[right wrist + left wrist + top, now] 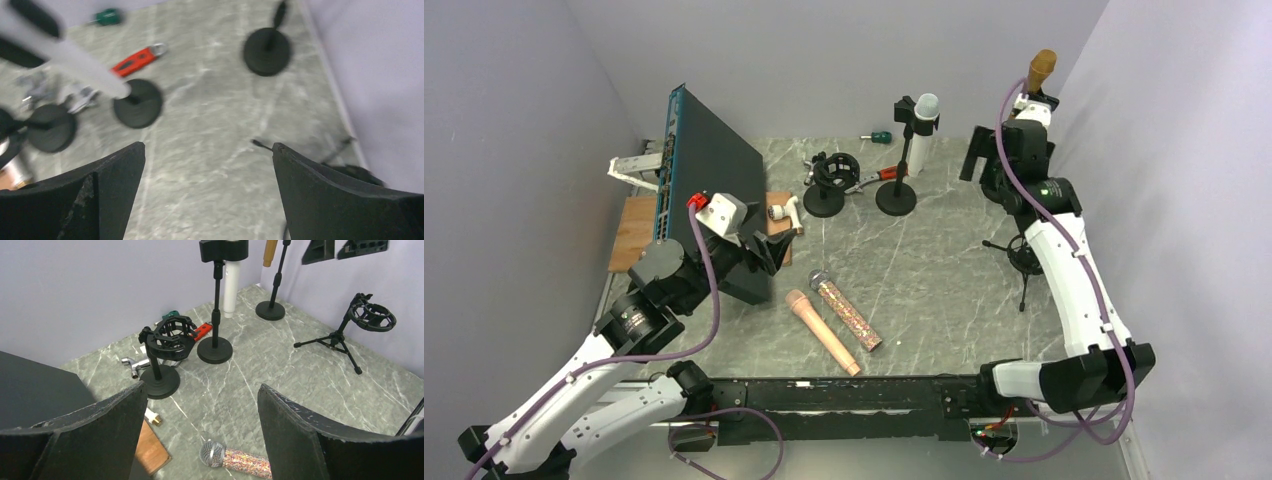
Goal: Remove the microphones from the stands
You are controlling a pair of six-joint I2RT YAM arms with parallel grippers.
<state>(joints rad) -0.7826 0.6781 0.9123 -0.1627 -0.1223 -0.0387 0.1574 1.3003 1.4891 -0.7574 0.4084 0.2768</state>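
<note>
The left tool [201, 395] hangs high over the table [944, 270], its jaws wide apart and empty. A glittery microphone [235, 460] lies flat below it, beside a pink microphone [824, 332]. Near the middle, a white microphone [921, 125] sits upright in the clip of a round-based stand [896, 195]. At the far right, a brown microphone [1040, 68] tops a second stand [270, 310]. The right tool [208, 147], raised beside it, has its jaws spread apart and grips nothing.

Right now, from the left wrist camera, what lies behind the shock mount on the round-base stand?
A silver metal tool, a red-handled tool and a green handle lie behind the shock mount. The mount covers part of each, so their full shapes are hidden.
</note>
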